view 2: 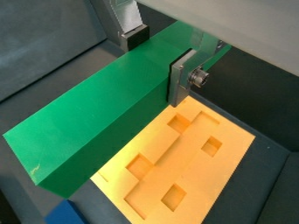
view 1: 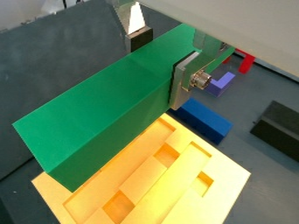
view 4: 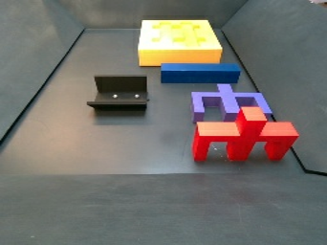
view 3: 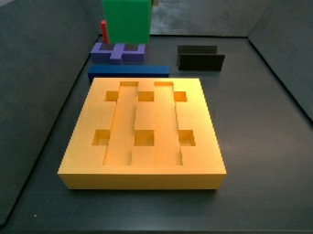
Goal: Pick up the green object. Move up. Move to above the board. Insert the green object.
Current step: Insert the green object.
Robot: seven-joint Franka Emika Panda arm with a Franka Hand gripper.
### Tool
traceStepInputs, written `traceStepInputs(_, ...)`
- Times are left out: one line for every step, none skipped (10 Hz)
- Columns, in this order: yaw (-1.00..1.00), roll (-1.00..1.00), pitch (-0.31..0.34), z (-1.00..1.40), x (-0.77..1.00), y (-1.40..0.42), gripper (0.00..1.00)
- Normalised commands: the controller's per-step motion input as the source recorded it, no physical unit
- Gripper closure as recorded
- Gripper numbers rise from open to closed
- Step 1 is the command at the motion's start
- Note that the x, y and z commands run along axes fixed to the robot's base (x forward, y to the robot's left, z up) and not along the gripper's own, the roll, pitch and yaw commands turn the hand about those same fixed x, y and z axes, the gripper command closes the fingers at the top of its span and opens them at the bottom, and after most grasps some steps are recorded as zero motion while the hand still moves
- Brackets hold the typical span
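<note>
We see the green object (view 3: 126,20) cut off by the frame's upper edge in a side view, hiding the gripper (view 1: 162,59) there; the board (view 1: 163,179) lies partly covered beneath it in both wrist views.

Dark grey floor (view 4: 76,144) carries: board (view 3: 145,128) top centre in a side view, blue base (view 4: 200,74) touching its near edge, fixture (view 4: 120,93) left of centre, purple piece (view 4: 230,101), red cross (view 4: 246,136) lower right. Gripper (view 1: 165,61) is above the board, clamping the green bar (view 1: 111,105).
</note>
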Motion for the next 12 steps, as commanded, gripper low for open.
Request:
traceStepInputs(0.08,0.13,-0.116,-0.95,-0.22,-0.07,1.00)
traceStepInputs(0.01,0.04,-0.119,-0.91,-0.20,-0.04,1.00)
traceStepInputs(0.00,-0.02,-0.146,-0.92,-0.16,-0.03,1.00)
traceStepInputs(0.00,-0.09,-0.146,-0.79,-0.15,-0.06,1.00)
traceStepInputs(0.00,-0.13,-0.147,-0.73,-0.16,-0.07,1.00)
traceStepInputs(0.00,-0.06,-0.149,-0.78,-0.07,-0.18,1.00)
traceStepInputs(0.05,0.01,-0.133,-0.74,0.00,-0.25,1.00)
traceStepInputs(0.06,0.05,-0.134,-0.78,0.00,-0.22,1.00)
traceStepInputs(0.09,0.04,-0.126,-0.78,0.00,-0.21,1.00)
traceStepInputs(0.09,0.05,-0.096,-0.70,0.00,-0.16,1.00)
traceStepInputs(0.01,0.24,0.000,-0.52,0.18,-0.13,1.00)
traceStepInputs(0.00,0.33,0.000,-0.57,0.03,-0.02,1.00)
